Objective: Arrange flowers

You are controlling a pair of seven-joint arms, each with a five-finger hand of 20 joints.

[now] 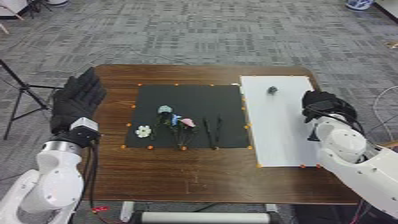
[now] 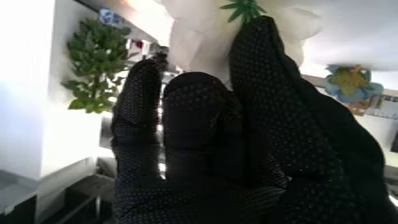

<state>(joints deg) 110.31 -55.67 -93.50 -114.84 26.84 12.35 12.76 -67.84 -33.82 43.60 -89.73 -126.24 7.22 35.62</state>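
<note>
Two dark sticks (image 1: 208, 131) separate pink flower (image 1: 187, 122) from white sheet (image 1: 275, 125).

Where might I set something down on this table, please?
The white sheet looks bare between the small dark item and its near edge; so does the table just nearer than the black mat. That mat is crowded toward its near side with flowers and thin dark pieces.

And here we are in what looks like a robotics lab set in an office-style room: grey patterned carpet (image 1: 195, 40), a black tripod (image 1: 24, 87), white robot arms (image 1: 59, 175) at a wooden table (image 1: 195, 177) dotted with orange markers (image 1: 150, 147), leafy greenery (image 2: 95, 65) too!
</note>
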